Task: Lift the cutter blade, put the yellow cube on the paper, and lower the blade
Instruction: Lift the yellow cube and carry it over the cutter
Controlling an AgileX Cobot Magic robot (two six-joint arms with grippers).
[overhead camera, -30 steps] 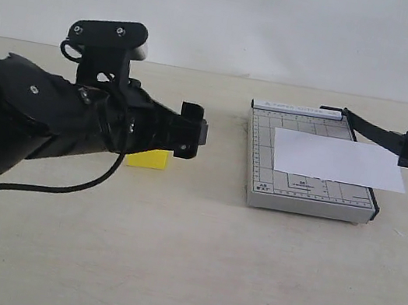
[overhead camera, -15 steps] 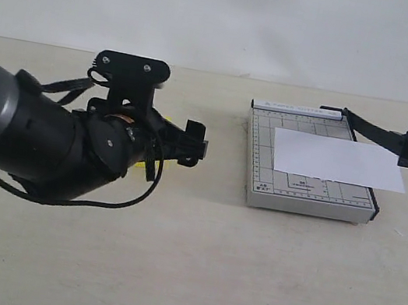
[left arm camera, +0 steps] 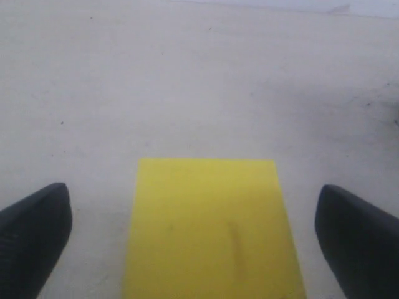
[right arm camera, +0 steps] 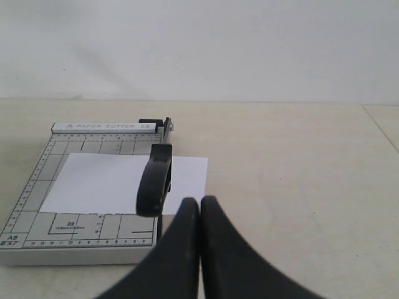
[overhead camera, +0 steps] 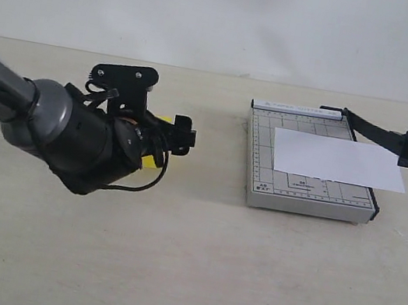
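left hand (overhead camera: 182,134) lowered around yellow cube (left arm camera: 212,230) | beige tabletop (overhead camera: 207,271) | white wall (overhead camera: 228,15)

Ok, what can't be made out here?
yellow cube: near end cut by the left wrist frame edge; in the exterior view, mostly behind the left hand.
cutter blade: handle tip cut by the exterior view's right edge.
right hand: outside the exterior view.
cutter base: print too small.

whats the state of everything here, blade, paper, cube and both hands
cutter blade: raised off the cutter base, nothing holding it
paper: flat on the base, one edge overhanging on the blade side
yellow cube: resting on the table, not gripped
left hand: open, fingers either side of the cube with gaps
right hand: shut, empty
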